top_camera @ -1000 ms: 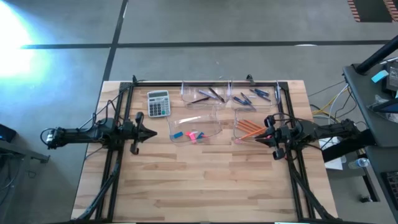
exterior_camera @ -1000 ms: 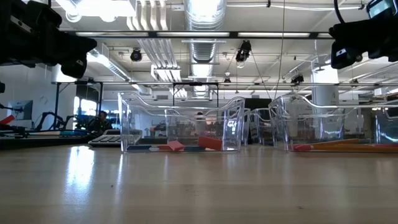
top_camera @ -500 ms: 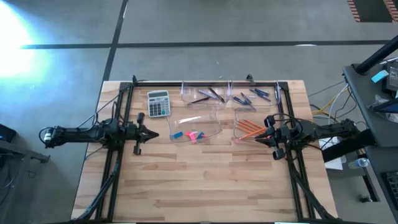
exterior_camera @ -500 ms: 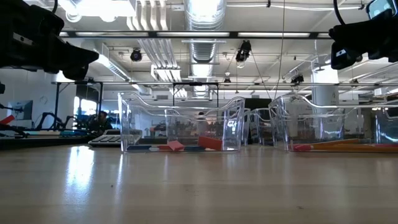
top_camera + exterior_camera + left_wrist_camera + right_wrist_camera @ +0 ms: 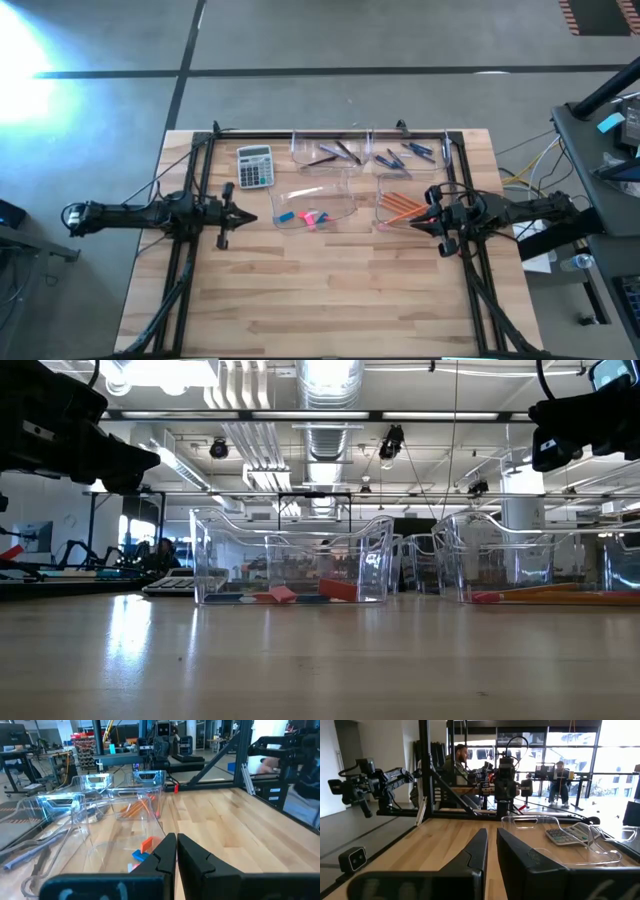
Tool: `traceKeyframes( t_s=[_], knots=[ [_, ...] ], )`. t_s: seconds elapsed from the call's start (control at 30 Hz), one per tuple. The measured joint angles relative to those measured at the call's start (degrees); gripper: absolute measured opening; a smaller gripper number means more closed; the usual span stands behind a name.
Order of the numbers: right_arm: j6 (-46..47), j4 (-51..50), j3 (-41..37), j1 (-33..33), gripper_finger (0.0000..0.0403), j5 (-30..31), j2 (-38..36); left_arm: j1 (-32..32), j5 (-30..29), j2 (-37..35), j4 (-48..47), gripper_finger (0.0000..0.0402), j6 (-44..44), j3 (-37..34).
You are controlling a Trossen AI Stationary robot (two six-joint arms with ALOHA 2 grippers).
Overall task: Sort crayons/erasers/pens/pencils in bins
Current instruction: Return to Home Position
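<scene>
Clear plastic bins [image 5: 352, 188] hold everything but the calculator: erasers [image 5: 305, 217] in one, pencils [image 5: 402, 208] in the next. My left arm [image 5: 140, 214] and right arm [image 5: 520, 210] flank the counter [image 5: 330, 300], jaws together and empty, since sorting looks done.

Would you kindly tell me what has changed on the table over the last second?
The left gripper has sunk slightly, as the low view shows, jaws shut and empty; nothing was taken hold of or let go. The right gripper, the four clear plastic bins, the pink and blue erasers, the orange pencils and the grey calculator stayed put.
</scene>
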Motion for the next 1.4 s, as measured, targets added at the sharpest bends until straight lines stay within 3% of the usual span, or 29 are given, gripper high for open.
traceKeyframes(
  t_s=[1.4],
  knots=[
    [0.0,0.0,0.0,0.0,0.0031,0.0,0.0,0.0,0.0,1.4,0.0,0.0000,0.0,0.0]
  ],
)
